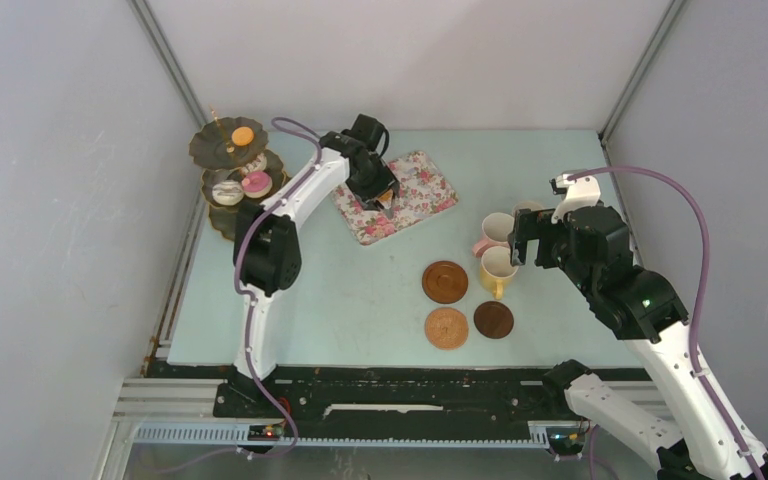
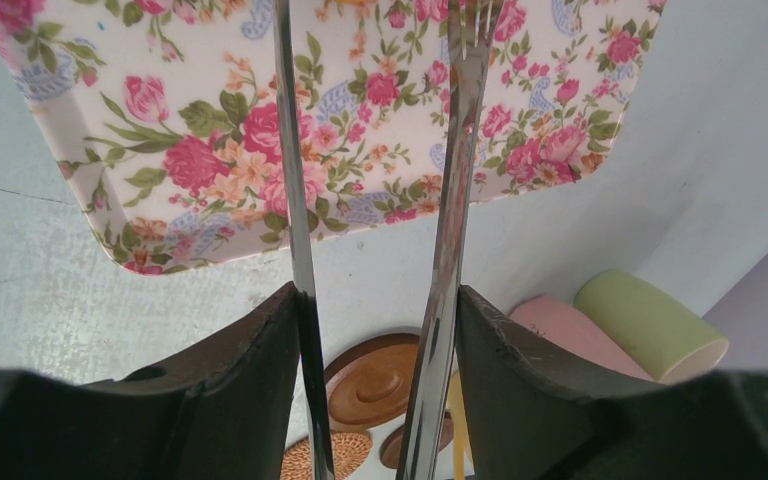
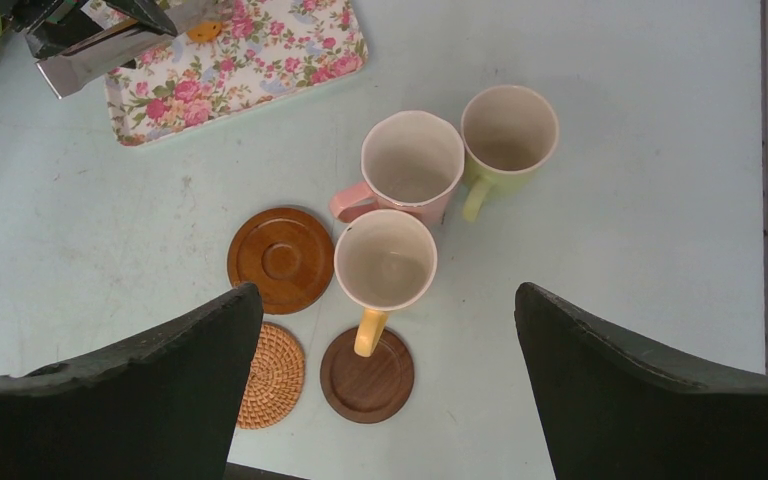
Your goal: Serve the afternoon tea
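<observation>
Afternoon-tea stand [image 1: 203,143], three tiers, far left, carrying cakes [image 1: 256,182]. Flowered tray [image 1: 430,185]: left gripper [image 2: 378,295] clamps tongs [image 2: 450,200] above it. Mugs [image 3: 412,160], beside their coasters [image 3: 280,258]: right gripper [image 3: 388,290] wide above; next, judged, a centred descent onto one mug.

The two arms of the metal tongs [image 2: 457,180] are held between the dark fingers [image 2: 230,380] of the left gripper [image 2: 375,297] at the bottom of the frame, one arm pressed against each inner face. The upper half is filled by the flowered tray [image 2: 160,150], over which the tongs are extended. A smooth brown coaster [image 2: 375,380] and a woven coaster [image 2: 350,455] are seen at bottom centre on the pale table [image 2: 660,150]. A pink mug [image 2: 560,335] and a green mug [image 2: 650,325] are seen side by side at lower right.
</observation>
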